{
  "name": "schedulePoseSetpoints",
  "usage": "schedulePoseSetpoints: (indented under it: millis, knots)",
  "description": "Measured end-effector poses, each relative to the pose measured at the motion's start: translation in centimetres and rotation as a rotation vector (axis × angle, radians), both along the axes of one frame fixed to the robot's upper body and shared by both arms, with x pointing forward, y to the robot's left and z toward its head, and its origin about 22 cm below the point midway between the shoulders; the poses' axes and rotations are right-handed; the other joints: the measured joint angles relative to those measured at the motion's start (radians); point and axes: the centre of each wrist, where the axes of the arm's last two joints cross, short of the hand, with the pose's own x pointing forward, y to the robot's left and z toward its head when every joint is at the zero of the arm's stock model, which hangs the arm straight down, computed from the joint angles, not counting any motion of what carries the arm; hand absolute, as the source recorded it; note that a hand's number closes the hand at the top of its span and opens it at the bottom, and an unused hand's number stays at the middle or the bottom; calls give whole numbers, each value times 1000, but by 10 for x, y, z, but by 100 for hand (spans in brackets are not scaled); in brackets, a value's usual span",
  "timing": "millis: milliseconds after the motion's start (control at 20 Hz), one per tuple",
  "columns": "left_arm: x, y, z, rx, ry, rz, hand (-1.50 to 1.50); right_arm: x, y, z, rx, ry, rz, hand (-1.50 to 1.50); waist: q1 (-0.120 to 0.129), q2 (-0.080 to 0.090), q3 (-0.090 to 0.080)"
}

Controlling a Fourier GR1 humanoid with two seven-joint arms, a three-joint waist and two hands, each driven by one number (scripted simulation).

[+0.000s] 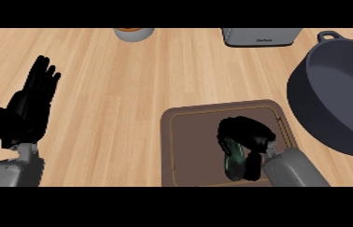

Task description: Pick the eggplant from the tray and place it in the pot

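- One eggplant [236,161] on show, one tray [180,146], one pot [324,104], and two hands over a light wooden counter [138,90].
- The eggplant lies on the brown tray, in its right half, dark and glossy with a greenish sheen along its side.
- Its long axis runs near to far on the tray, close to upright in the head view, with the far end leaning slightly left; that far end disappears under the fingers, so which end carries the stem cannot be told.
- The right hand [248,135] is down over the eggplant's far part, its fingers curled around it, grasping; its grey forearm comes in from the lower right across the tray's near right corner.
- The eggplant's near end pokes out below the hand, just beside the grey wrist.
- The left hand [31,107] stands at the left edge, fingers straight and pointing away, released and holding nothing, well apart from the tray.
- The pot, dark grey, sits at the right edge just beside the tray, only partly in view, with one loop handle showing at its far rim.
- Along the far edge: one pale round container [134,33] with something orange inside, cut off by the frame, and one grey boxy appliance [260,36], also cut off.
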Motion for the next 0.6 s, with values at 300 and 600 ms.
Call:
schedulePoseSetpoints:
  millis: [300,600]
  knots:
    - [0,7,1,1,8,15,0,-65,-5,10,5,-132,-232,150,-15,8,5]
    - [0,0,0,-2,2,11,0,-113,-6,47,143,-291,-434,150,-7,14,8]
